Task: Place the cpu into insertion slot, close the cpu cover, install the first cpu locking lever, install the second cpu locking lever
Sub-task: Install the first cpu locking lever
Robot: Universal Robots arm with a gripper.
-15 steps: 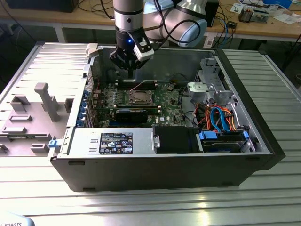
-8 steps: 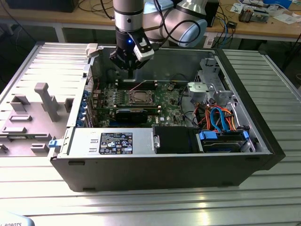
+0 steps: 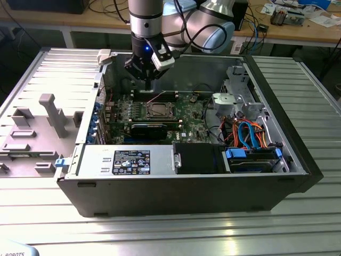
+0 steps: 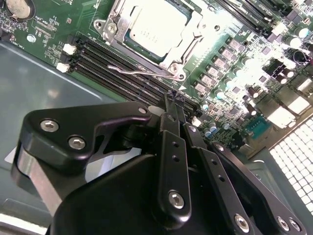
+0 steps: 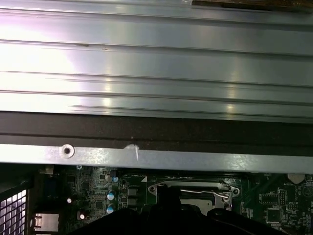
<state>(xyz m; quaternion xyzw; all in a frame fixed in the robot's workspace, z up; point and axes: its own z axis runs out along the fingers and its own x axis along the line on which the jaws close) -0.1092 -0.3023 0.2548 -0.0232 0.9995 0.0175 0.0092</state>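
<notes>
In the exterior view the gripper (image 3: 147, 81) hangs inside the open computer case (image 3: 277, 133), above the far edge of the green motherboard (image 3: 186, 114); the cpu (image 3: 159, 110) lies in the insertion slot (image 3: 148, 106), nearer the camera than the fingertips and apart from them. In the second wrist view the black fingers (image 4: 172, 110) are drawn together with nothing between them, their tips hovering over the dark memory slots (image 4: 112, 66) just beside the socket. Beyond the tips the cpu (image 4: 156, 27) sits flat in its socket with the cpu cover (image 4: 188, 41) lying closed around it as a silvery frame, and a thin wire locking lever (image 4: 142, 72) stands raised from the socket's corner near the fingers, slanting out over the memory slots; it is not latched. In the first wrist view the socket frame (image 5: 193, 188) and a wire lever (image 5: 205, 194) peek out past the dark gripper body (image 5: 166, 215), under the case's metal wall (image 5: 156, 159) and a ribbed metal table (image 5: 156, 63).
</notes>
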